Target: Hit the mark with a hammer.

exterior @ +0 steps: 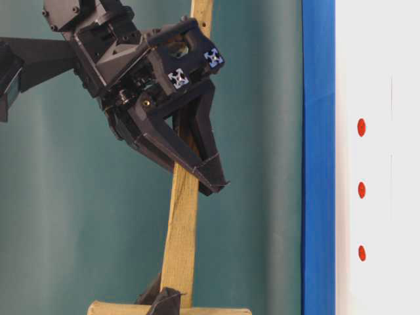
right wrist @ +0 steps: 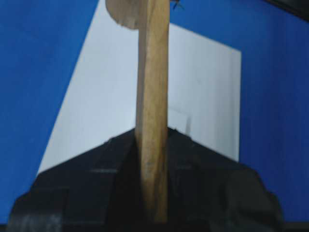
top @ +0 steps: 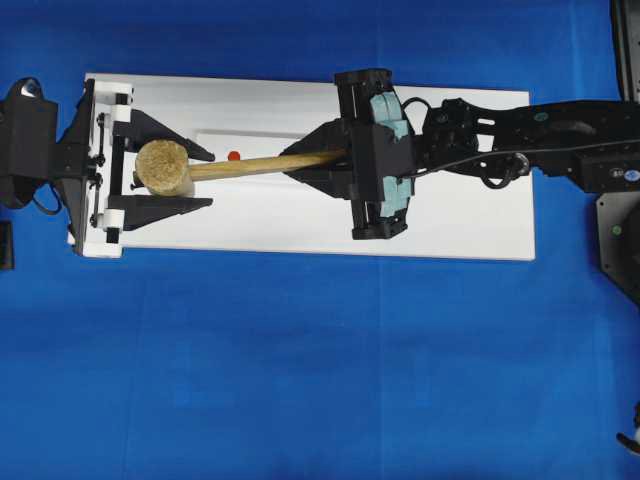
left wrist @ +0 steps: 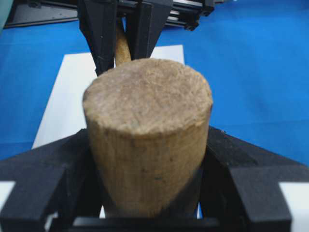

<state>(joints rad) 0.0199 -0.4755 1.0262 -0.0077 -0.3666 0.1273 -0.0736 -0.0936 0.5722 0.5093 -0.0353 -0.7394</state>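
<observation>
1. Overhead: the tan light-wood hammer lies over a white rectangular board, its head between the left gripper's fingers, beside a red dot.
2. Table-level: the right gripper is clamped on the handle.
3. Left wrist: both fingers touch the head.
4. Right wrist: jaws pinch the handle.

Lying level above the white board, tan wooden hammer, thick cylindrical head at left, long flat handle stretching rightward, beside the red mark.
</observation>
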